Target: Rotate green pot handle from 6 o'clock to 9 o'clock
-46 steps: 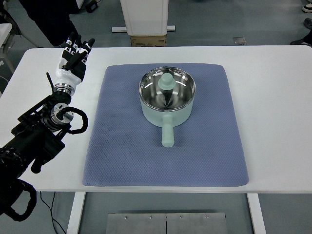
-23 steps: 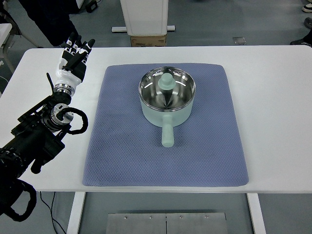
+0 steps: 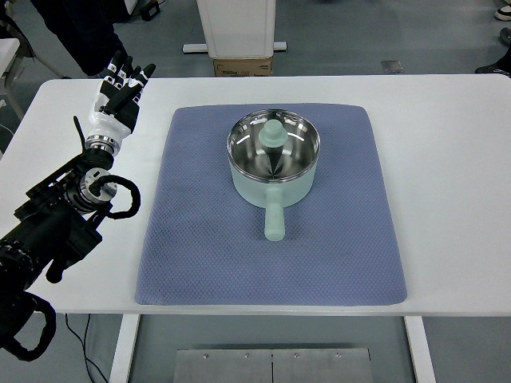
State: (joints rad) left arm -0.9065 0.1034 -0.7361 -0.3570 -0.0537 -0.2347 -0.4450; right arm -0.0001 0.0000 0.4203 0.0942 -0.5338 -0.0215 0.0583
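Over at 9 o'clock, your left hand point(image 3: 117, 89) has drifted a touch further left and toward the table's far edge than it was a second ago, and the dark forearm point(image 3: 60, 215) behind it has slid the same way. That's a small shift, and it's away from the pot, not toward it, so you've gained nothing on the task yet. The hand hovers out over the bare white table point(image 3: 447, 159), well clear of the blue mat point(image 3: 200, 255), with the fingers extended and lying close together, pointing to 12 o'clock, holding nothing at all.

Moving right to the middle: the green pot point(image 3: 273, 163) stands upright on the mat, slightly toward 12 o'clock of the mat's centre, lid on with its green knob point(image 3: 274, 134) poking up. The handle point(image 3: 274, 219) runs straight down to 6 o'clock, exactly where it was, untouched.

So the rotation hasn't begun, by my reading. You'll want that left hand swung in across the mat to the handle's free end, then sweeping it clockwise round to 9 o'clock. Watch for the pot skidding on the mat rather than turning.

Further right there's nothing in play; your right arm isn't showing.
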